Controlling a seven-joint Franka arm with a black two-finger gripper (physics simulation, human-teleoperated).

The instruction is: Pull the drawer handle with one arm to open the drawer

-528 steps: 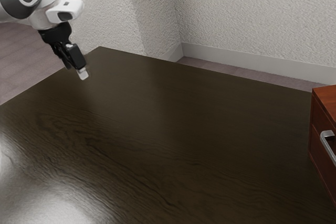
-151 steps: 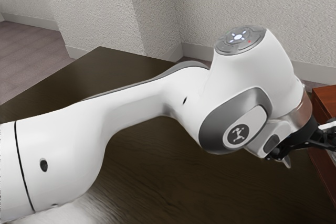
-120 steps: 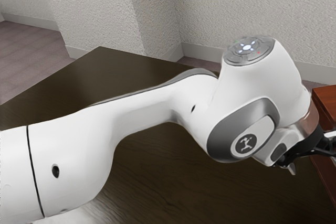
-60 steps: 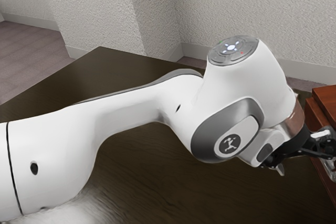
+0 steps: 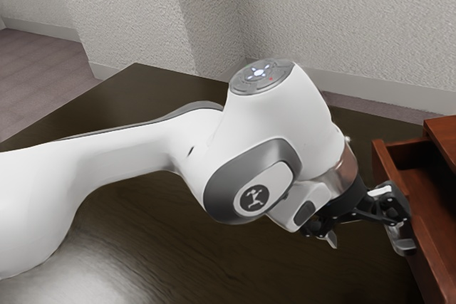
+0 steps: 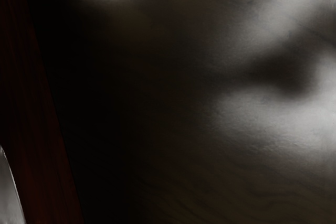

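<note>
The black two-finger hand (image 5: 390,211) clamps the silver bar handle (image 5: 403,239) of the partly open reddish-brown wooden drawer (image 5: 393,163) at the exterior view's right, where an off-axis pull may slip the grip.

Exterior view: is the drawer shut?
No. The drawer stands well out from the cabinet toward the arm, with its top rim exposed.

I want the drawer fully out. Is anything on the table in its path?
Nothing visible does. The gripper is at the handle, and the table ahead of the drawer shows just the arm itself.
</note>
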